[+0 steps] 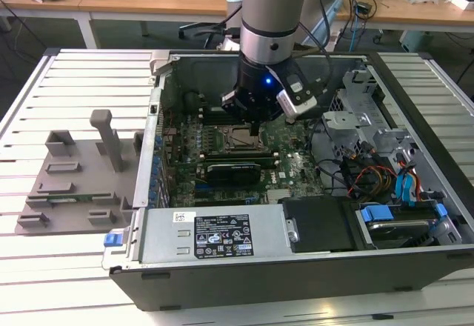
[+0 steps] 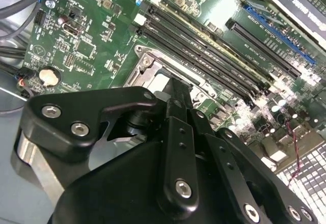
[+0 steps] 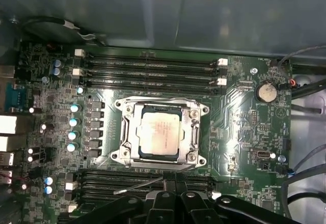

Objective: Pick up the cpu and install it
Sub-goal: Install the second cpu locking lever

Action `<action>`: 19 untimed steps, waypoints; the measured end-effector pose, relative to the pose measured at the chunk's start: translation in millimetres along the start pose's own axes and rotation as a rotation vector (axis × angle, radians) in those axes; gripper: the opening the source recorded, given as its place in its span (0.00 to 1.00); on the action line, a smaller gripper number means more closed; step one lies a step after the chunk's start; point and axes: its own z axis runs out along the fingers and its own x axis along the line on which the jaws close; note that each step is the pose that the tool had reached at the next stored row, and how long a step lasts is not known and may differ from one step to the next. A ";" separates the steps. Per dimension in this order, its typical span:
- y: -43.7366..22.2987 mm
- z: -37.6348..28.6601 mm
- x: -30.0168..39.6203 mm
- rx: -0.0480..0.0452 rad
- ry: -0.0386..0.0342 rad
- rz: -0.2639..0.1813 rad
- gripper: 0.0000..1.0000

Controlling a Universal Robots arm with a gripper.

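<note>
In the first wrist view the cpu (image 3: 159, 131), a small square chip with a silvery top, lies flat inside the metal socket frame (image 3: 196, 132) on the green motherboard (image 3: 244, 132). My gripper (image 1: 255, 127) hangs inside the open computer case directly above that socket (image 1: 235, 142). Its black fingers (image 2: 175, 99) are pressed together, with nothing seen between them. In the second wrist view they hide most of the socket frame (image 2: 147, 61). A thin metal lever (image 3: 137, 186) juts out beside the socket near the fingers (image 3: 173, 196).
Rows of black memory slots (image 3: 147, 71) flank the socket. The case walls (image 1: 155, 118) surround the board; cables (image 1: 370, 174) and drive bays (image 1: 400, 222) crowd the exterior view's right. A grey plastic tray with posts (image 1: 74, 185) sits on the slatted table at that view's left.
</note>
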 end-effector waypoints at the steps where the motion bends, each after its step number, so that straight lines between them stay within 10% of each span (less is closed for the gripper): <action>1: -0.5 1.0 0.0 0.0000 0.0000 0.000 0.11; 19: -10.4 23.3 10.6 0.0000 0.0000 0.000 0.11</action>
